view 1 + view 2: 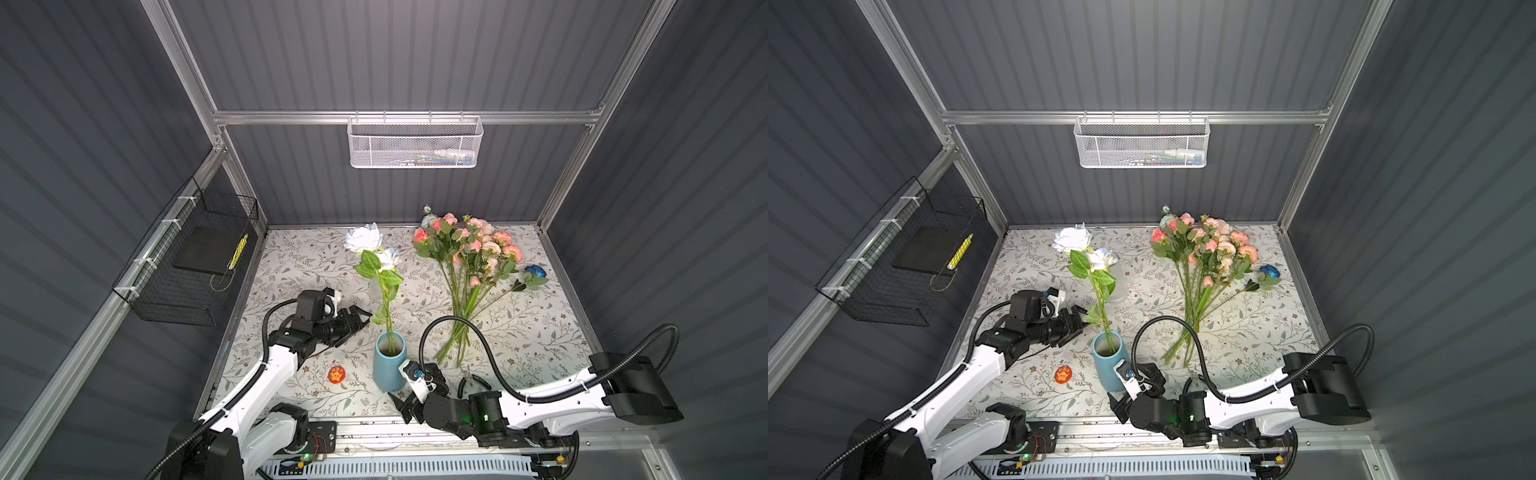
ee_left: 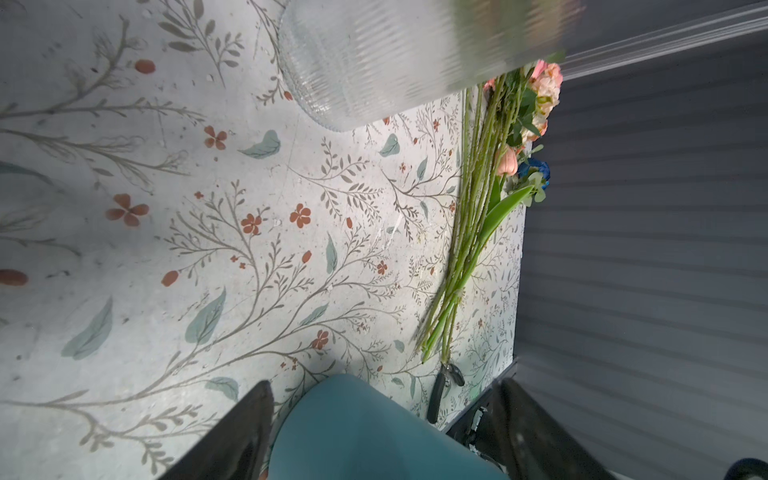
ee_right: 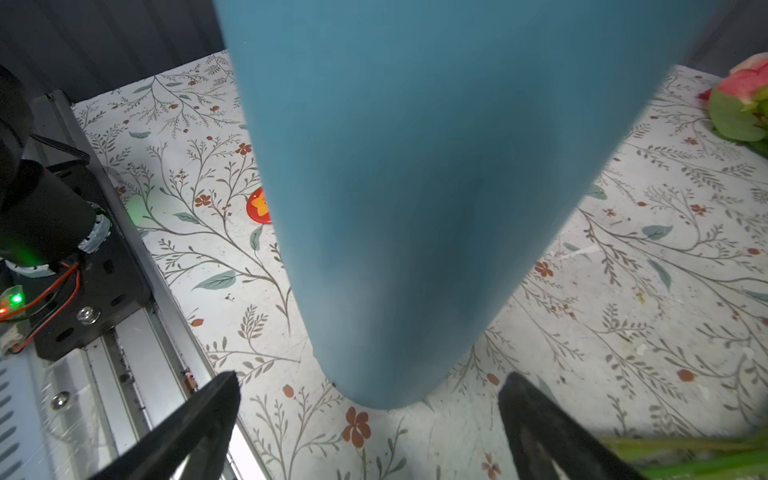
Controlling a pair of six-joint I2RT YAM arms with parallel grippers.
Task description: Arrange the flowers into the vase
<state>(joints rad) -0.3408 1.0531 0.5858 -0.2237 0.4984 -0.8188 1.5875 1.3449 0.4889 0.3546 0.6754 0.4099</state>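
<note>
2 white roses (image 1: 364, 239) stood in the blue vase (image 1: 388, 361) near the front of the table (image 1: 540, 332). The other flowers (image 1: 469, 257) lay bunched on the table to its right, well apart from it, 1 blue bloom (image 1: 536, 271) beside them. The left gripper (image 1: 356, 320) hovered beside the rose stems, jaws apart. The right gripper (image 3: 370, 384) flanked the vase's foot, jaws wide, not touching it
</note>
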